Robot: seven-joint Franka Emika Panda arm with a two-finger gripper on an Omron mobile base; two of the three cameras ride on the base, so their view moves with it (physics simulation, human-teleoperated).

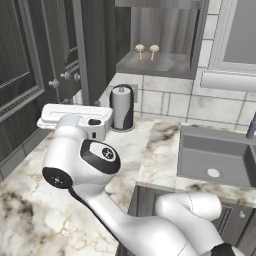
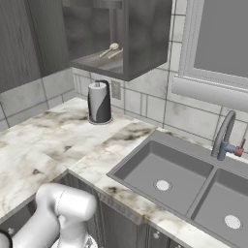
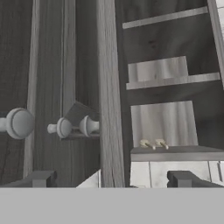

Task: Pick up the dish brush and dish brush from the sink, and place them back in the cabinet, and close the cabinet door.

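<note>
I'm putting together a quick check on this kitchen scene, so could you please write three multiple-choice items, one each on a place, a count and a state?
1. Where are the two dish brushes?
A. In the sink basin
B. On the floor of the open cabinet
C. On the counter beside the paper towel roll

2. How many white round drains show in the sink in the right base view?
A. Two
B. Four
C. None

3. How do the gripper jaws stand in the hand view?
A. Shut on a brush
B. Shut on a door knob
C. Open, holding nothing

Answers:
1 B, the tan brushes lie side by side inside the cabinet.
2 A, one drain sits in each of the two basins.
3 C, the two finger tips stand wide apart with nothing between them.
</note>
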